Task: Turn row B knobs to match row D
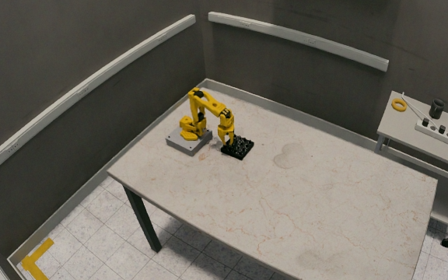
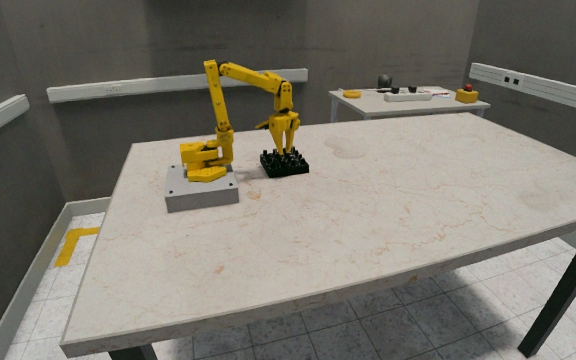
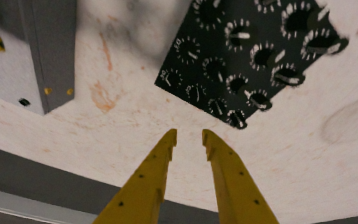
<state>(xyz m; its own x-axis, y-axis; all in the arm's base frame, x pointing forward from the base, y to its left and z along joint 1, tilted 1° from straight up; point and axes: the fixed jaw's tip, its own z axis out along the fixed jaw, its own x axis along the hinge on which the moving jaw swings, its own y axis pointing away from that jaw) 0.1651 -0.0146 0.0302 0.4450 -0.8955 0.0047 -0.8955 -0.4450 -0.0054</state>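
Fingers (image 1: 229,142) (image 2: 284,151) stand narrowly apart over the black knob box (image 1: 236,147) (image 2: 285,166) (image 3: 220,60); they grip no knob. The box sits on the pale bench (image 1: 286,194) (image 2: 318,225) (image 3: 300,130), near the yellow arm's grey base (image 1: 190,147) (image 2: 202,202) (image 3: 52,55). Beyond, a side table (image 1: 403,128) (image 2: 368,107) bears a yellow ring (image 1: 393,104) (image 2: 352,94) and a power strip (image 1: 438,135) (image 2: 408,97).

The slender yellow jointed robot arm (image 1: 209,102) (image 2: 250,76) had black joints. The square black knob box (image 1: 242,152) (image 2: 288,170) (image 3: 203,65) bore white dial marks. The rectangular pale stone-like tabletop (image 1: 317,187) (image 2: 348,215) (image 3: 130,107) showed orange-brown veins.
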